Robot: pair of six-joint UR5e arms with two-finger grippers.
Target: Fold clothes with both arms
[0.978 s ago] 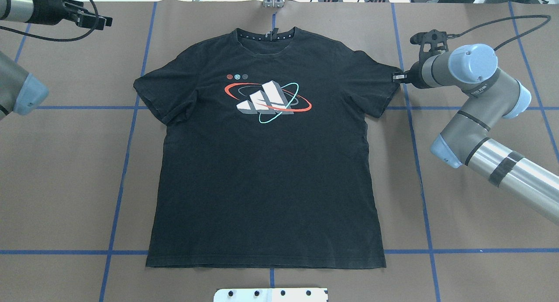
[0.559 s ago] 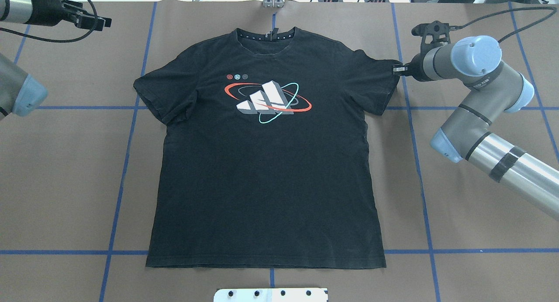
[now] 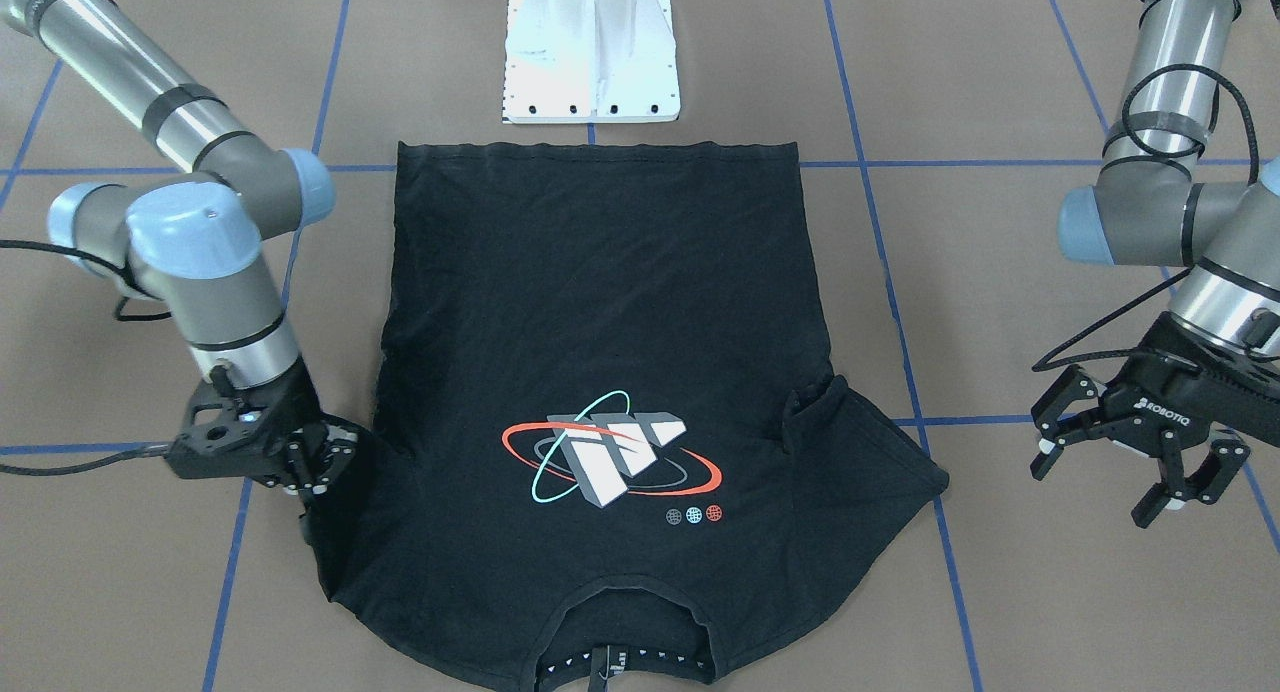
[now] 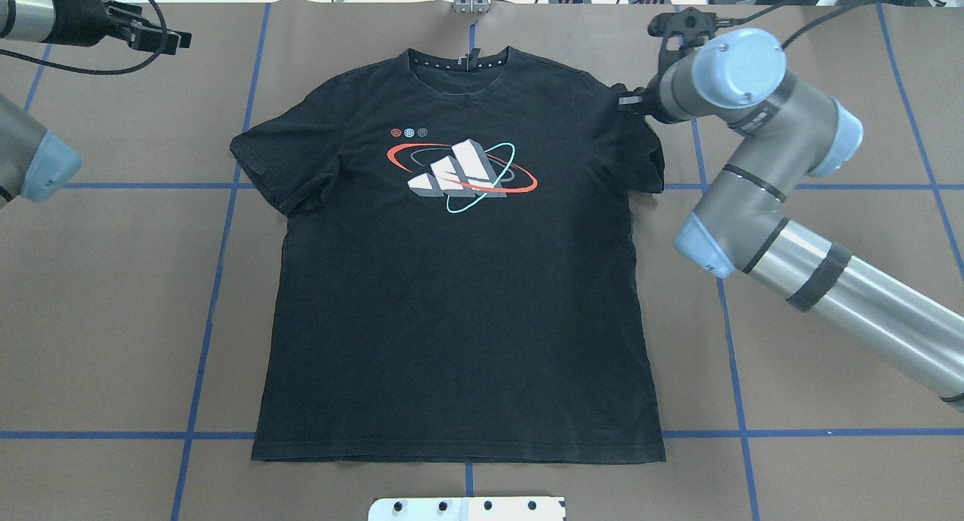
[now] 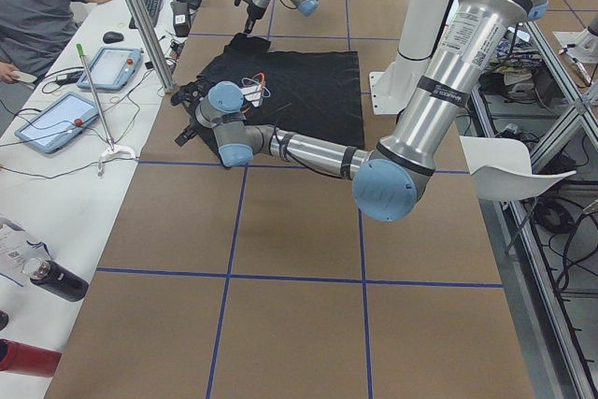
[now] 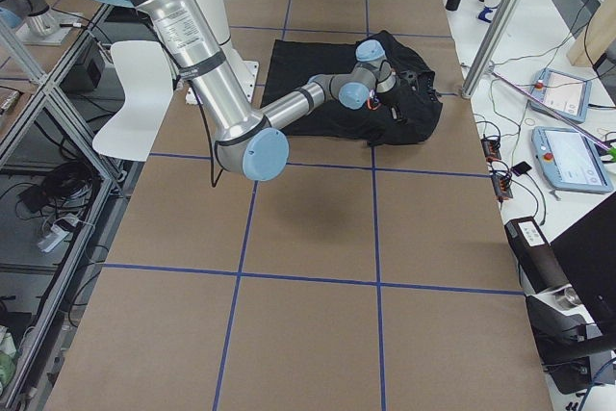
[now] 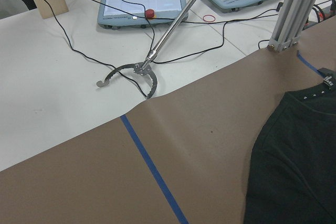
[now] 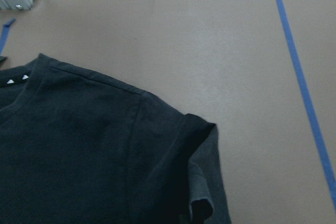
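T-shirt lay flat, logo up. Its sleeve was pinched in the right gripper and bunched inward, while the left gripper hung wide open, well apart from it.

matt black cloth t-shirt, matt brown paper table cover, satin metal right arm, smooth plastic joint caps

A white pedestal base is seen at top centre — two tablets, perhaps control panels, are laid at upper middle beside a metal grabber.
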